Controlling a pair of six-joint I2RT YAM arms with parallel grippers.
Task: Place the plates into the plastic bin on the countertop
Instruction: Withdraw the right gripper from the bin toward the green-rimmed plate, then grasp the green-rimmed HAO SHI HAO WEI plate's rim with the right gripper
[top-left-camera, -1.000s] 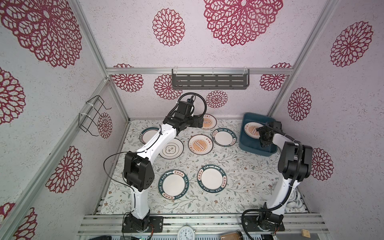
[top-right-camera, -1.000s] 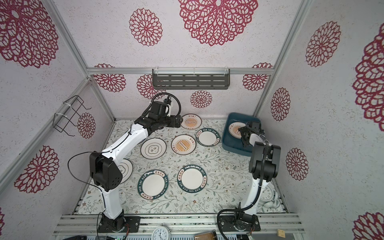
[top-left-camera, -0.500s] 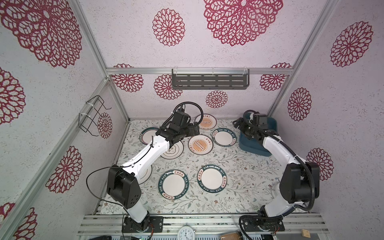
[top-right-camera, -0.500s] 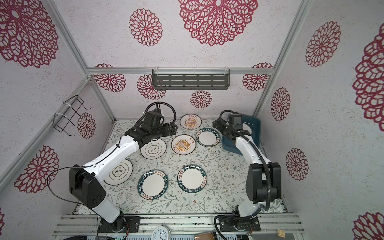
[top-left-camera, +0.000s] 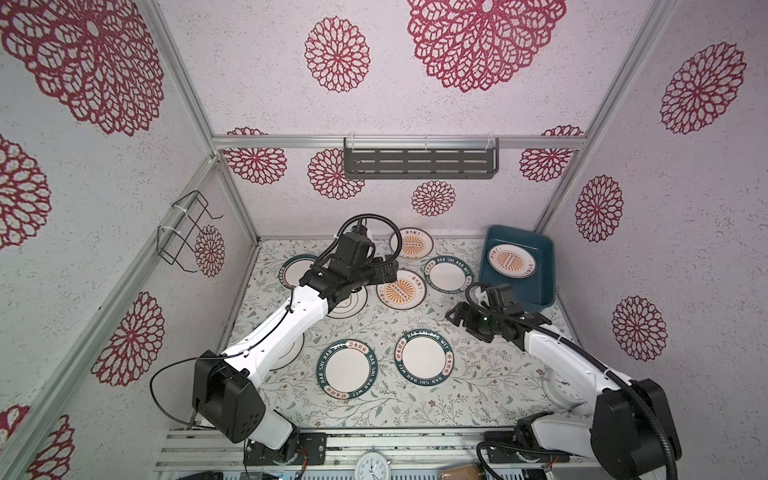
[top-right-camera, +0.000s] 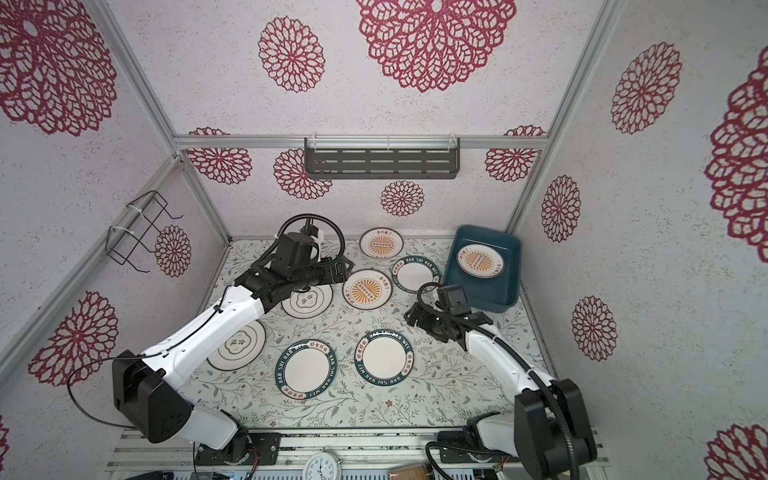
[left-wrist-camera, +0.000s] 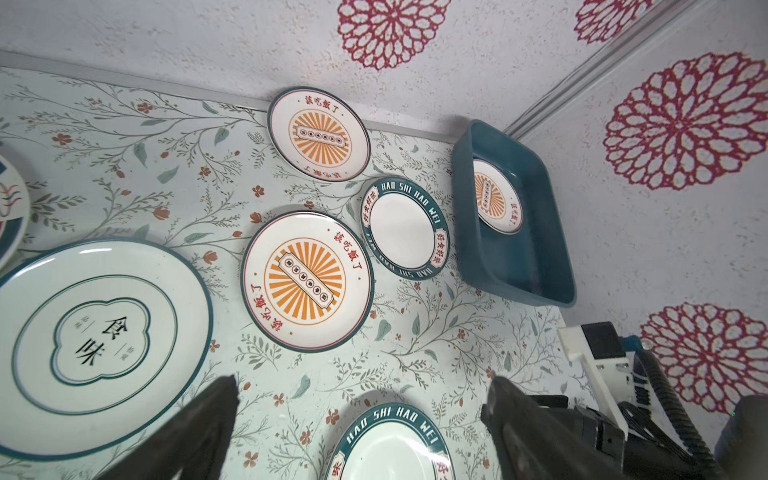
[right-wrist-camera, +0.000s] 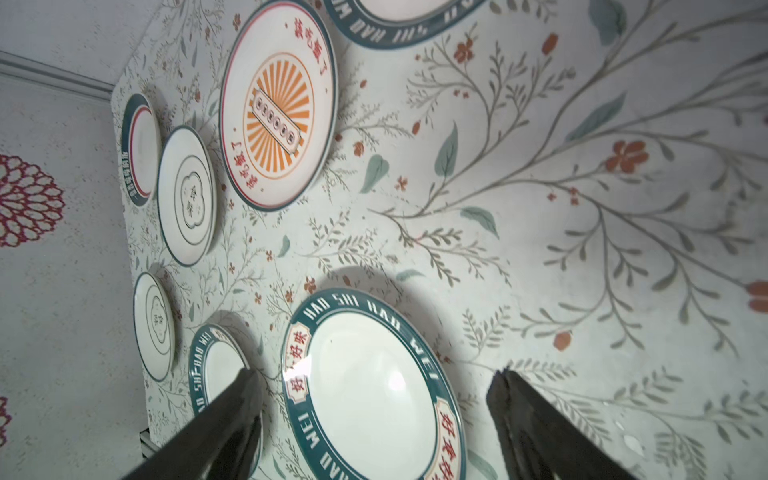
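While apart, plate (top-left-camera: 424, 358) near right gripper (right-wrist-camera: 373, 376).

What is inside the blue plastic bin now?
One orange sunburst plate lies flat in the plastic bin; the rest of its floor is bare. Anything under that plate is hidden.

Teal-blue bin (top-left-camera: 534, 292), orange-sunburst plate (top-left-camera: 401, 290), green-lettered plate (top-left-camera: 424, 360), leafy-vine countertop (top-left-camera: 490, 374), red-rosette walls (top-left-camera: 336, 54)

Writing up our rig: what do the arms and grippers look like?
The left arm and right arm have white links, black joints and wrists, black ribbed hoses; a thin black cable loops by the left base. On left gripper and right gripper, dark tapered fingers.
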